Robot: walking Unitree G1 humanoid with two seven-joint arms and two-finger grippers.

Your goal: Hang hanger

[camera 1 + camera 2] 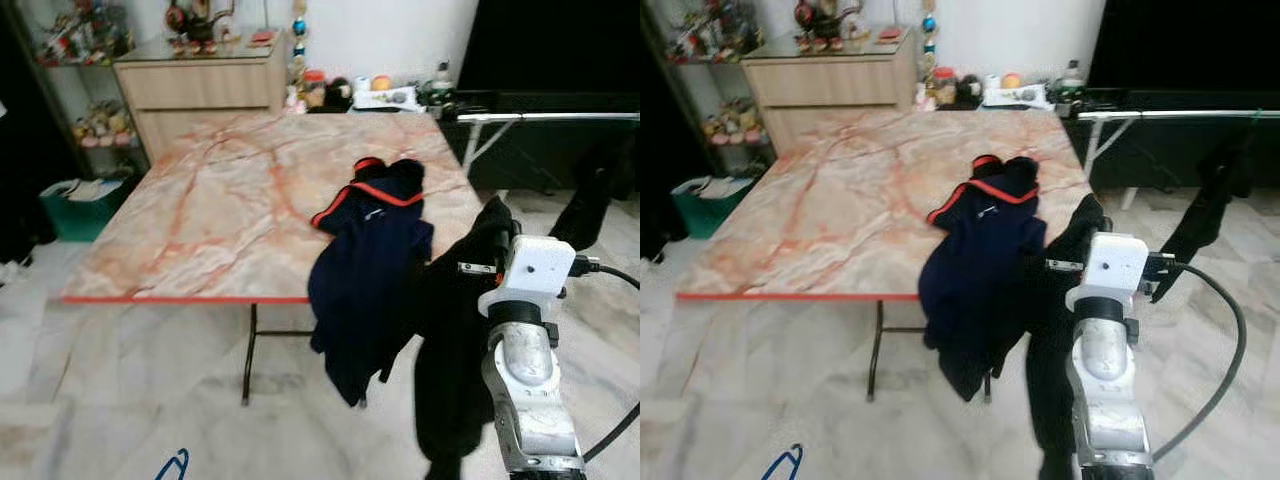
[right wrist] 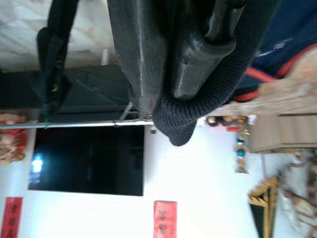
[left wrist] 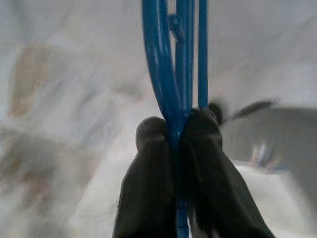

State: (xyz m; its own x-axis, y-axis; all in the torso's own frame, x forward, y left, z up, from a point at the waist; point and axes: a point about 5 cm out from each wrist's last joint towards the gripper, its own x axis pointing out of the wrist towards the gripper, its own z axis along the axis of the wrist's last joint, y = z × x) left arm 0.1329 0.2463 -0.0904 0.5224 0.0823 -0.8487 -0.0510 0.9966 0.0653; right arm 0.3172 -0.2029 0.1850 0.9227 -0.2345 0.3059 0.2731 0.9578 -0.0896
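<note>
Carry stage, I judge: left gripper (image 3: 176, 131) clamped on blue hanger (image 3: 171, 64); right gripper (image 2: 198, 69) pinching black garment (image 1: 455, 330); next, reach the rail (image 1: 550, 117).

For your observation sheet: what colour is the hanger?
Blue; the hanger shows best in the left wrist view, pinched by the left gripper.

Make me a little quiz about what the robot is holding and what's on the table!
1. True or false: the left gripper is shut on a blue hanger.
2. What does the right gripper hold? A) black garment B) a cup C) a book
3. Fill in: the navy garment hangs over the edge of the marble ____.

Key: 1 true; 2 A; 3 table.
</note>
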